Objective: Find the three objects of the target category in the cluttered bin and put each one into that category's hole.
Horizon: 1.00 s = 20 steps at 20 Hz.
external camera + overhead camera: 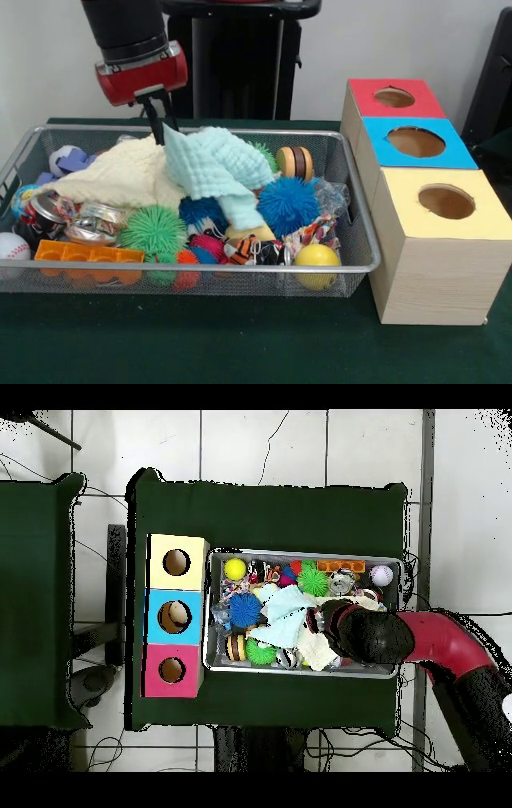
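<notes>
My gripper [162, 120] pinching pale-green cloth [216, 166], corner lifted; bin [362, 240] long axis perpendicular to box row; yellow hole [446, 202] faces up.

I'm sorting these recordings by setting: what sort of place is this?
Probably a robotics lab or test cell, not a home: a robot arm works at a table covered in dark green cloth, a wire bin of mixed toys sits beside three colour-topped sorting boxes, and cables run over the tiled floor.

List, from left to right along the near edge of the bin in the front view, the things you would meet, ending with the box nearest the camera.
baseball → orange block → green spiky ball → yellow ball → yellow-topped box
</notes>
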### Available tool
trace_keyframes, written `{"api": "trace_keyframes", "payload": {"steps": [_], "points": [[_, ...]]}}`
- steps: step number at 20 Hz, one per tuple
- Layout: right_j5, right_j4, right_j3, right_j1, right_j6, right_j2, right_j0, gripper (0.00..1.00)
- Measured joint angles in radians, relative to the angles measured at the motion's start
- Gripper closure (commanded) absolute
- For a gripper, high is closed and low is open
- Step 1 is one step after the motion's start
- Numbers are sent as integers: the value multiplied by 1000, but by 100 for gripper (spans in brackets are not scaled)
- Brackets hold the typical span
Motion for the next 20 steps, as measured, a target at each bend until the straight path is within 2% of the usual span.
{"api": "trace_keyframes", "payload": {"steps": [3, 8, 14, 19, 20], "points": [[79, -1, -34, -14, -73, 40, -25, 100], [140, -1, -77, -32, -155, 77, -51, 100], [195, -1, -137, -47, -236, 110, -72, 100], [199, -1, -155, -55, -252, 115, -78, 100], [199, -1, -158, -56, -254, 116, -80, 0]]}}
